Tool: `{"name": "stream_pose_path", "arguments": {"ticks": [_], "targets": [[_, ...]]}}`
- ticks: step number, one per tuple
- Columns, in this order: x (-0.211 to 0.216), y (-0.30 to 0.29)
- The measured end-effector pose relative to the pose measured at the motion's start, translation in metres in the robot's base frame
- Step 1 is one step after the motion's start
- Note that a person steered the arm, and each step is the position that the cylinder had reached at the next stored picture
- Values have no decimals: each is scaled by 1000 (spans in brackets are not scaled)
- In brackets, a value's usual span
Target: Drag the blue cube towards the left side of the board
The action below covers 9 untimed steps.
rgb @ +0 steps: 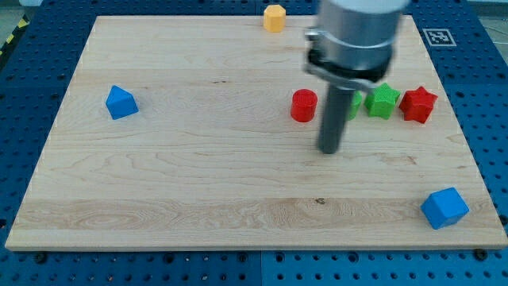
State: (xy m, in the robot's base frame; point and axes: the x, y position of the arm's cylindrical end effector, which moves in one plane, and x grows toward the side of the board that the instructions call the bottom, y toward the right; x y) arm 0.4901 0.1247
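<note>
The blue cube [444, 208] sits near the board's bottom right corner. My tip [329, 149] is on the board at centre right, well to the upper left of the blue cube and not touching it. The tip is just below and right of a red cylinder [303, 105]. A second blue block, a triangular shape [121, 102], lies at the view's left.
A green block [353, 102] is partly hidden behind the rod. A green star [382, 101] and a red star [418, 104] lie in a row to its right. A yellow block [274, 17] sits at the wooden board's [198, 183] top edge.
</note>
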Motion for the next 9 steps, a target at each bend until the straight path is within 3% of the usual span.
{"name": "stream_pose_path", "arguments": {"ticks": [2, 3, 4, 9], "targets": [[65, 155], [94, 162], [106, 115], [59, -208]]}}
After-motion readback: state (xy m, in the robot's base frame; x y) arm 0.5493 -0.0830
